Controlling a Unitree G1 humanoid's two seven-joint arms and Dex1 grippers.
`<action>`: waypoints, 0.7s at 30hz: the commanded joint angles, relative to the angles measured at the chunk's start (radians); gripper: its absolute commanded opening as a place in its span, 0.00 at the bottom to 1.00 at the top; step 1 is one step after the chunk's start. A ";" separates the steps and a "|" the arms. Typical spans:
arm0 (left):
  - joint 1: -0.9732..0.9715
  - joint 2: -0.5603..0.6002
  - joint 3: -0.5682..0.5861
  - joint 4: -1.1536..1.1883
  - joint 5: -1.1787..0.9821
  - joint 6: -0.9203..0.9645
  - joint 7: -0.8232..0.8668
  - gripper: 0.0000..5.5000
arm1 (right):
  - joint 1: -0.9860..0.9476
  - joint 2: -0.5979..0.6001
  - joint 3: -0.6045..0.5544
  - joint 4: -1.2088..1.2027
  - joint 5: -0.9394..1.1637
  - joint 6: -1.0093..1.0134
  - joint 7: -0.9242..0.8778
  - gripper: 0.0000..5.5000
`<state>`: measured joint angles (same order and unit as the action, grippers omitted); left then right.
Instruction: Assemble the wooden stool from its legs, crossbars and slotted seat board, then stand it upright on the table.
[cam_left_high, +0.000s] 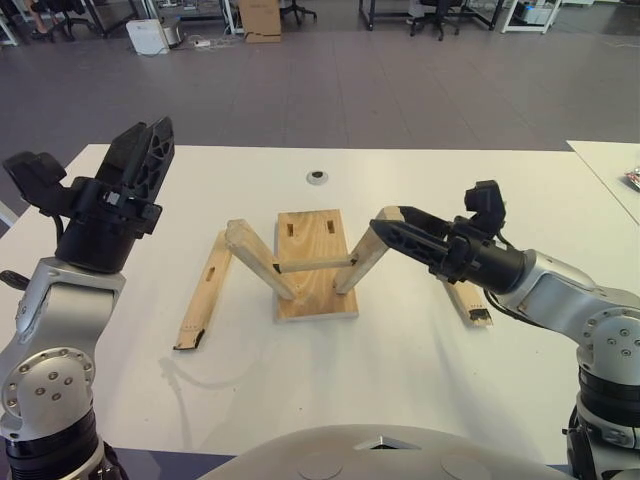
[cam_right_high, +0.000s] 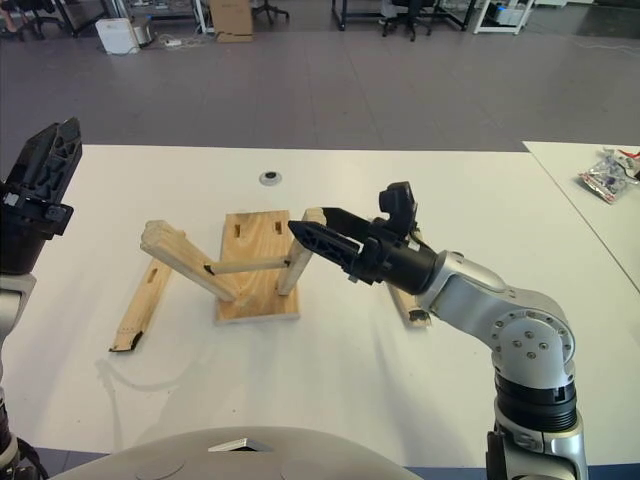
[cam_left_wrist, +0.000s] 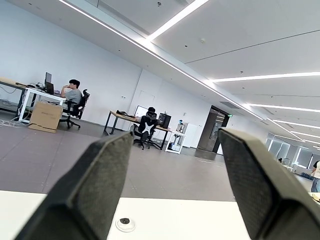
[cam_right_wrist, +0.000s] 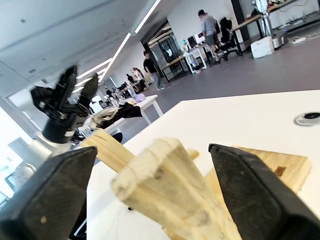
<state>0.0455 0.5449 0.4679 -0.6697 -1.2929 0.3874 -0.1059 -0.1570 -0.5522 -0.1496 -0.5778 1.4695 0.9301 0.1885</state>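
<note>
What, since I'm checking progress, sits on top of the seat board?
Two legs joined by a crossbar lean on the seat board, the right tool open around one leg's top. Two slots show empty; whether the leg ends sit in slots is hidden.

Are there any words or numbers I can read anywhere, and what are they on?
No text here can be read.
On the seat board and the legs: bare wood, no words or numbers.
On the cardboard box on the floor behind: any print is too small and blurred to read.
</note>
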 joint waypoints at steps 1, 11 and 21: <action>-0.008 -0.008 -0.008 0.012 0.021 -0.001 -0.013 0.57 | -0.027 -0.042 0.052 0.024 -0.166 -0.009 0.006 0.76; 0.004 -0.028 -0.026 0.030 0.072 0.002 -0.036 0.57 | -0.150 0.032 0.036 0.204 -0.333 -0.115 0.138 0.36; -0.019 -0.028 -0.026 0.064 0.090 0.009 -0.067 0.57 | -0.256 -0.103 0.155 0.547 -0.583 -0.196 0.667 0.19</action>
<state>0.0317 0.5139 0.4408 -0.6129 -1.2117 0.3875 -0.1662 -0.3570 -0.5919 -0.0343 -0.1648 0.9579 0.7347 0.7157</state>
